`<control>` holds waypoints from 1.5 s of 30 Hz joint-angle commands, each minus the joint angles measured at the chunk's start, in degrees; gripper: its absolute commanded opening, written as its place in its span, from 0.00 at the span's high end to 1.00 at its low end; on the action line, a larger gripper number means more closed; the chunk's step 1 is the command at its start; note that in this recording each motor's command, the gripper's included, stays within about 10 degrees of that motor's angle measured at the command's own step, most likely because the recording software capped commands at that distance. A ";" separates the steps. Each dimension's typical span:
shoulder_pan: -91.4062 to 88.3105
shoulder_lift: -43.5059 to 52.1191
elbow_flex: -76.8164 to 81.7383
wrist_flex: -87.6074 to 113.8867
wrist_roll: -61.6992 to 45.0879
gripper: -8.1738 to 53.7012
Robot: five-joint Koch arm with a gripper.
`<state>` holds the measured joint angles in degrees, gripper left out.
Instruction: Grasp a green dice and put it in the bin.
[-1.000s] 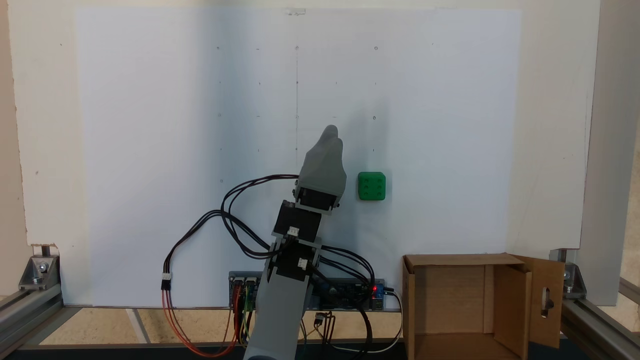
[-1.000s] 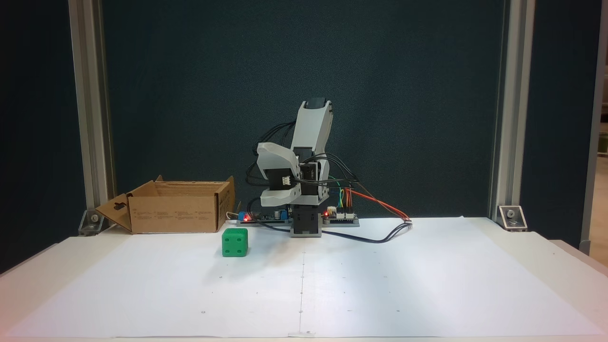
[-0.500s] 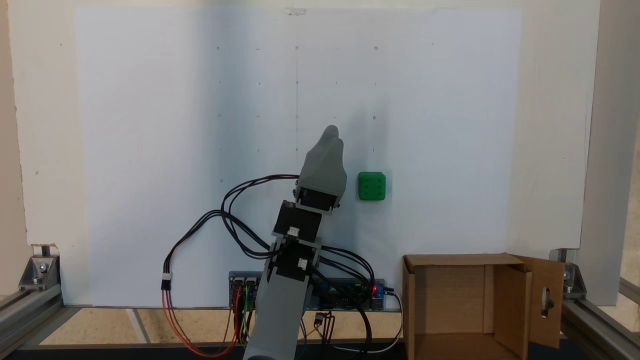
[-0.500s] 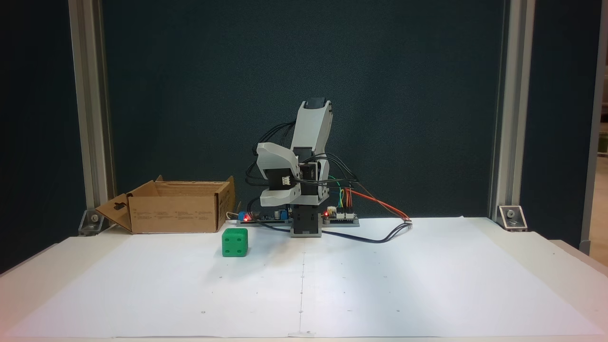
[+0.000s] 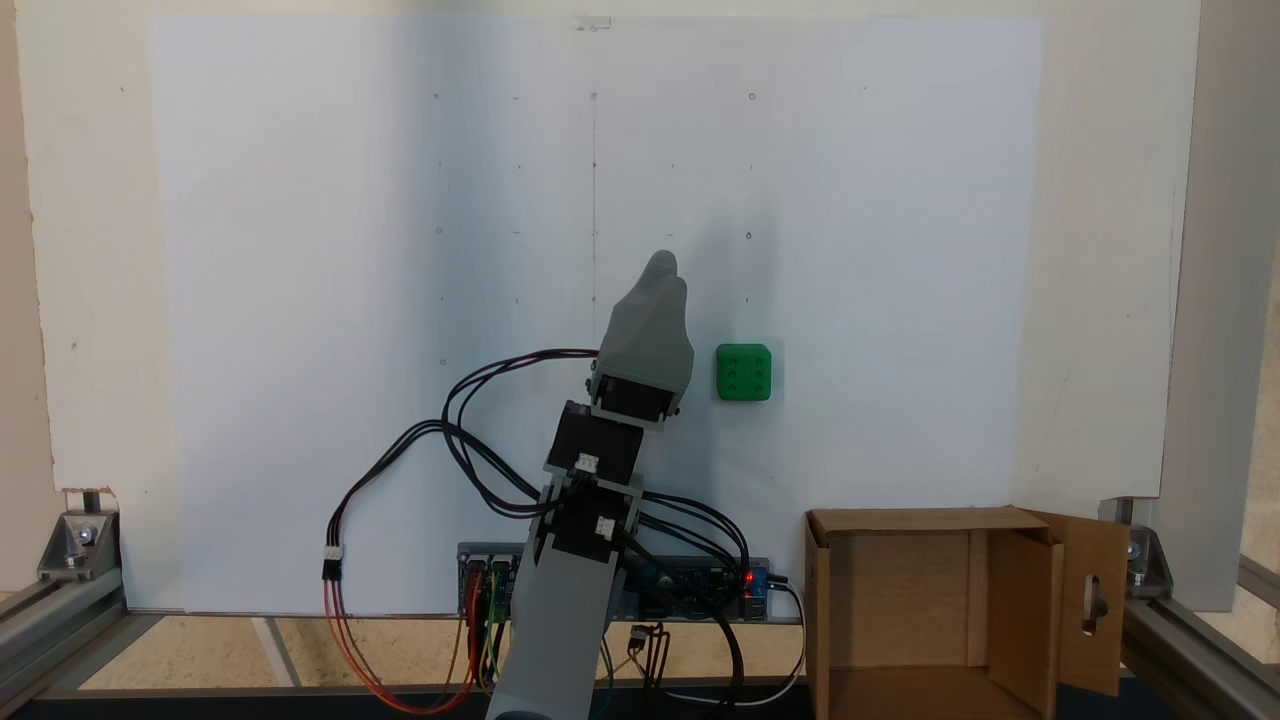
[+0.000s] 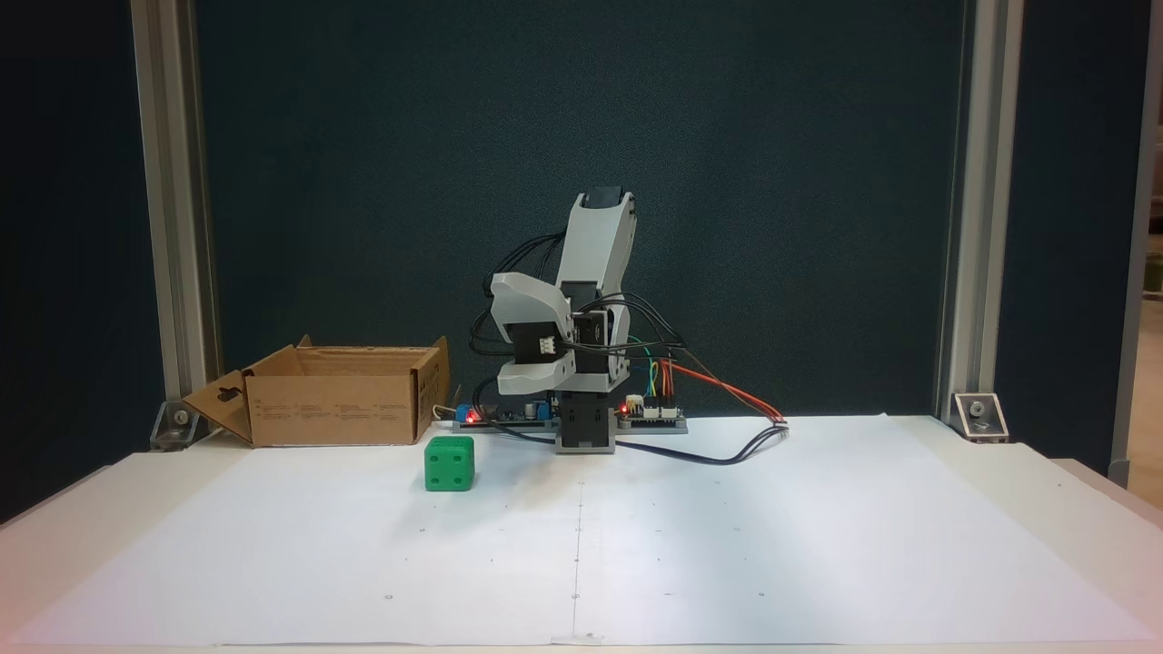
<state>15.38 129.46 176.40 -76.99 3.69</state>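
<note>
On the white sheet (image 5: 300, 300), the green dice (image 5: 743, 372) sits beside the claw (image 5: 661, 263).

dice (image 5: 743, 372) right of gripper (image 5: 661, 262) | bin (image 5: 905, 522) likely near base, apart from dice

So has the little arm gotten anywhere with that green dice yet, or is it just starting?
Just starting, by the look of it. Nothing looks done: the green dice sits on the white paper, apart from the gripper, which hangs folded beside it and holds nothing. The cardboard box stands with its flaps open and looks empty inside. Everything is left: reach the dice, grasp it, carry it over, drop it in.
</note>
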 commanded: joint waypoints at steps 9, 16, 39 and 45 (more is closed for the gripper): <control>0.09 5.98 2.72 -2.64 0.79 0.14; -0.09 5.98 2.72 -2.55 0.79 0.14; -8.96 6.15 -4.92 3.08 0.62 0.17; -8.17 6.33 -16.44 23.73 0.62 0.17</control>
<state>6.86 129.46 163.92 -58.45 3.69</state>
